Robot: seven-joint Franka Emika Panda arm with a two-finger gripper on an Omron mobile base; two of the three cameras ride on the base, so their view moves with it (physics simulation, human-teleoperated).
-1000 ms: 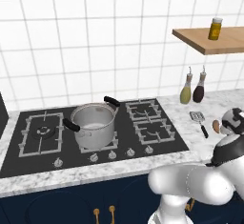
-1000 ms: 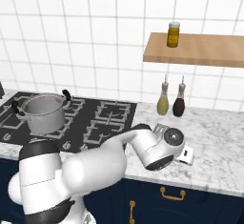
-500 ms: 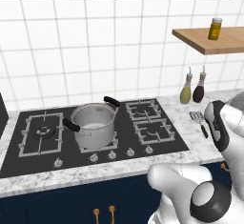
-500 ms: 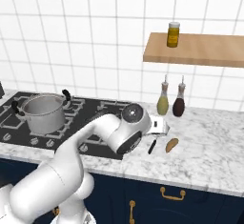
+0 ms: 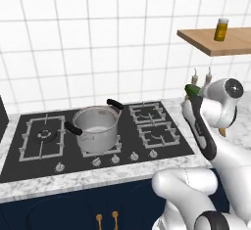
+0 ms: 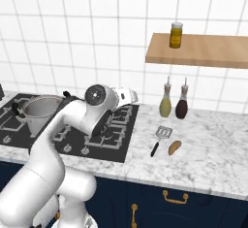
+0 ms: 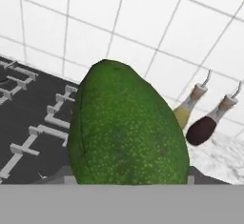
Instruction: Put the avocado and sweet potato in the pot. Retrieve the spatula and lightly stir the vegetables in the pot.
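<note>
Hand view looks straight onto the avocado (image 7: 126, 125), which sits so close to the lens that the finger tips are hidden behind it; the jaws are clamped on the avocado. In the left base view the gripper (image 5: 192, 93) carries it above the right edge of the stove (image 5: 29, 155), raised off the surface and well apart from the pot (image 5: 97, 127). The pot stands on the middle burner with its mouth open and its black handles reaching front-left and back-right. Between hand and pot lie two low burner grates, and the air above them is open. Right base view shows the sweet potato (image 6: 174, 147) lying on the marble counter (image 6: 213, 164) just beside the spatula (image 6: 161, 138), both near the front edge. Behind them two bottles (image 6: 174, 105) stand by the tiled wall, under a wooden shelf (image 6: 203, 50) that holds a jar (image 6: 176, 34).
</note>
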